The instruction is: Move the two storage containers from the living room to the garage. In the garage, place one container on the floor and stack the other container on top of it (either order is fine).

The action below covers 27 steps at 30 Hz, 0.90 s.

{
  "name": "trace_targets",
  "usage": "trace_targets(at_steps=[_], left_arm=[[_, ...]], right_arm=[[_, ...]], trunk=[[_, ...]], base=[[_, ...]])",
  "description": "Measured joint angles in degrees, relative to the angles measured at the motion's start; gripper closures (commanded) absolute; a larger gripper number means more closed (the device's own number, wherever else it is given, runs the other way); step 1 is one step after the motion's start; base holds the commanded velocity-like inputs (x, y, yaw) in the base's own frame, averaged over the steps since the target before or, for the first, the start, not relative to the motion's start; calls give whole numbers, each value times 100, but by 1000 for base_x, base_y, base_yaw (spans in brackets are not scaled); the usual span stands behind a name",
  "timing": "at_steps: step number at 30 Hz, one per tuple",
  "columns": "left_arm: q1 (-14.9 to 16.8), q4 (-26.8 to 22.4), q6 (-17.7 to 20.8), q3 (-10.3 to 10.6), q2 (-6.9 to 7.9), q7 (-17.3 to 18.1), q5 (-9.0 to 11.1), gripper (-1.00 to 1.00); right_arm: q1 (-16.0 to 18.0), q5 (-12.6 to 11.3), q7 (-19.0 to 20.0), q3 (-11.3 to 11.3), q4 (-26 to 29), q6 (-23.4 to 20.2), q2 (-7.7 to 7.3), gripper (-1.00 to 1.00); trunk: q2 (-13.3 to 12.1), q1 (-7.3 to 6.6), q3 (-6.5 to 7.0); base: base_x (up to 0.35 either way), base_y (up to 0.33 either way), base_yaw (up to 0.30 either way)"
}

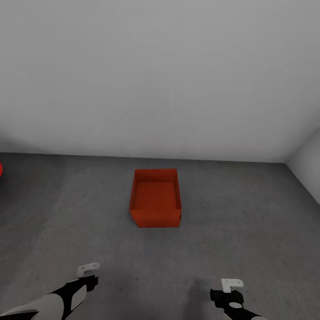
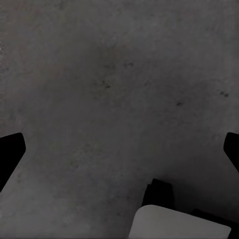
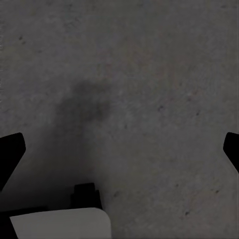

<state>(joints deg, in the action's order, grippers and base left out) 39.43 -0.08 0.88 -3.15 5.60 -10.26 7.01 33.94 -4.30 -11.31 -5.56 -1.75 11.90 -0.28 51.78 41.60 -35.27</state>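
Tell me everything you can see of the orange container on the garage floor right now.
The storage container is an orange-red, plastic-looking rectangular bin, open-topped and seemingly empty. It may be two nested bins; I can't tell. It sits upright on the dark grey concrete floor near the pale wall, ahead of both grippers, touching nothing but the floor.

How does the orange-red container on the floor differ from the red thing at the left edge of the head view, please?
The storage container shows whole, near the middle of the floor; the red object is a sliver cut by the frame edge. The container is boxy, orange-red and open-topped; the red object looks rounded and brighter. Both sit near the pale wall.
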Motion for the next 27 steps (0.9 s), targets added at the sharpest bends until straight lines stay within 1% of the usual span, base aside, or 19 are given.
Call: trace_targets(at_steps=[17, 18, 19, 20, 21, 22, 23, 24, 27], left_arm=[[0, 2, 16, 0, 12, -5, 9, -100], [0, 5, 16, 0, 12, -16, 79, -100], [0, 3, 13, 0, 12, -23, 86, -100], [0, 1, 10, 0, 12, -33, 90, -100], [-131, 2, 8, -5, 11, -24, 98, -100], [-238, 1, 8, -5, 12, -14, 97, -100], [-374, 2, 6, -6, 12, -4, 98, -100], [-502, 1, 2, -6, 12, 4, 97, -100], [-771, 2, -14, -2, 2, 15, 94, -100]], right_arm=[[0, 5, -5, -3, 0, 4, 0, -100], [0, 1, -20, 3, 0, -1, 0, -100], [-10, 1, -21, 4, 0, -1, 0, -100], [-95, -2, -18, 10, -1, 1, -5, -100], [-432, 5, 10, -6, 2, 3, -58, -100], [-756, -4, 28, 20, -2, 1, -68, -100], [-772, 4, 62, 6, 0, -4, -73, -100], [-858, 5, 102, 10, -1, -8, -79, -100], [-1066, 11, 223, 3, -1, -83, -84, -100]], trunk=[[-683, -374, 306], [-684, -374, 306], [-684, -374, 306], [-684, -374, 306], [-684, -374, 306], [-684, -375, 305], [-684, -374, 305], [-684, -375, 305], [-684, -374, 306]], base=[[0, 0, 0], [0, 0, 0], [0, 0, 0], [0, 0, 0], [0, 0, 0], [0, 0, 0], [0, 0, 0], [0, 0, 0], [0, 0, 0]])
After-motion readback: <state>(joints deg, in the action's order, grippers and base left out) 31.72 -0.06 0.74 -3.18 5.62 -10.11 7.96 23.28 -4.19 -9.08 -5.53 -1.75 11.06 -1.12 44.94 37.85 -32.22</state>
